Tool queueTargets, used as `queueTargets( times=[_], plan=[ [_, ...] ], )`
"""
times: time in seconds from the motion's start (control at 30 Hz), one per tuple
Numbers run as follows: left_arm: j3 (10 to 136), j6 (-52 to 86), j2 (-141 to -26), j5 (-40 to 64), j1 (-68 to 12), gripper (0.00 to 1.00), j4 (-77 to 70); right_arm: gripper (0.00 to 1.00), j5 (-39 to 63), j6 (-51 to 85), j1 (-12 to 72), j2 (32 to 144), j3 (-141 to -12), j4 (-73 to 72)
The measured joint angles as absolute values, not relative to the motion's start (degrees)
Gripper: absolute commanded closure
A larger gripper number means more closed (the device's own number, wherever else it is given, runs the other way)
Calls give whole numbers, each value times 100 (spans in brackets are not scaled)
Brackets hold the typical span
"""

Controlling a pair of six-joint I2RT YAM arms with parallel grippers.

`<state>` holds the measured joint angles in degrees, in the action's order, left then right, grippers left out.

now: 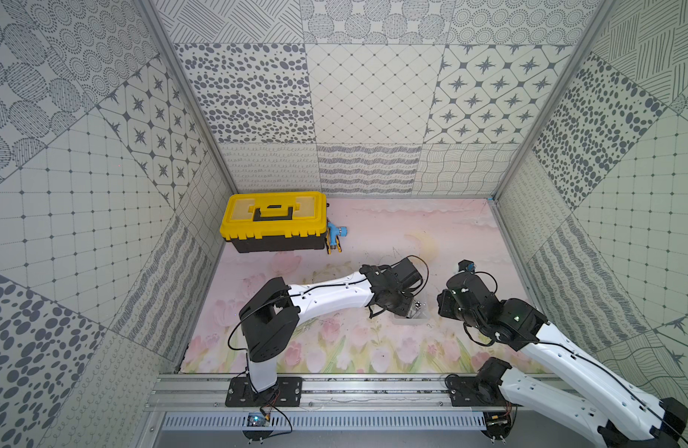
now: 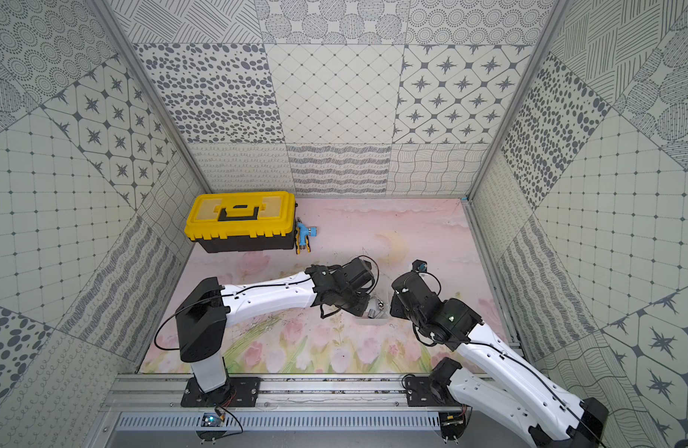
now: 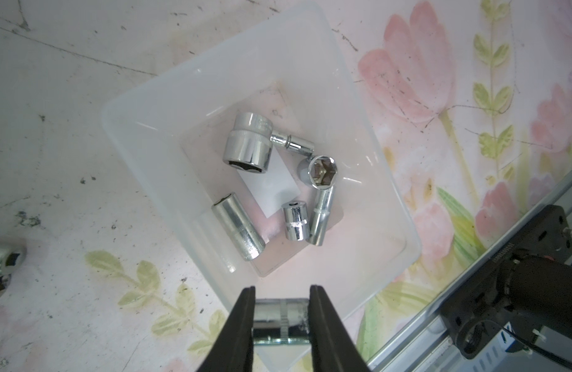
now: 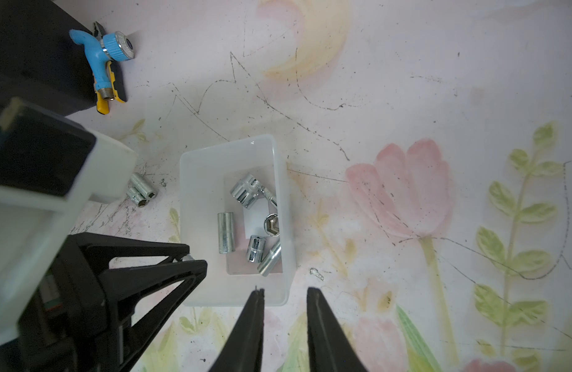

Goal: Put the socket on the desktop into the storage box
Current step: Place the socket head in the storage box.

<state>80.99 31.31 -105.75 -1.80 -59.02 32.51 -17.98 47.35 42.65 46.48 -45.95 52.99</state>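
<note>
The left gripper [image 3: 282,290] is clamping a chrome socket [image 3: 280,317] crosswise above the storage box [image 3: 181,64] rim. The box is sitting nearer the front edge of the bench [image 1: 373,232], containing loose sockets [image 3: 238,225]. The right gripper [image 4: 285,289] is hovering, jaws parted and empty, apparently straddling a box corner.

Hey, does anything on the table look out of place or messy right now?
Two sockets lie loose on the mat just outside the box, while others sit jumbled inside it. A blue spray nozzle lies beside the toolbox, the one loose thing that is no socket. The mat is scuffed with dark scratches.
</note>
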Motion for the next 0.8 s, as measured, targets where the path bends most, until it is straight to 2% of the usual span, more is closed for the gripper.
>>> queueTargets(
  times=[0.27,0.3,0.4,0.53,0.57,0.63,0.8],
  plan=[
    [8099,3116,-10589,-174,-5902,100,3251,73,-1798,4713,4265,4648,-4595,5299],
    [8101,3111,-10595,-174,-5902,97,3253,73,-1798,4711,4265,4648,-4595,5299],
    [8112,3094,-10619,-174,-5902,73,3256,73,-1796,4700,4265,4650,-4598,5299],
    [8114,3076,-10617,-187,-5902,51,3253,73,-1793,4692,4265,4657,-4602,5299],
    [8114,3068,-10617,-189,-5902,41,3256,73,-1780,4687,4265,4654,-4606,5299],
    [8128,3030,-10610,-189,-5902,37,3234,73,-1754,4672,4265,4654,-4615,5299],
    [8138,3028,-10508,-207,-5905,38,3249,70,-1673,4582,4265,4646,-4626,5293]
  ],
)
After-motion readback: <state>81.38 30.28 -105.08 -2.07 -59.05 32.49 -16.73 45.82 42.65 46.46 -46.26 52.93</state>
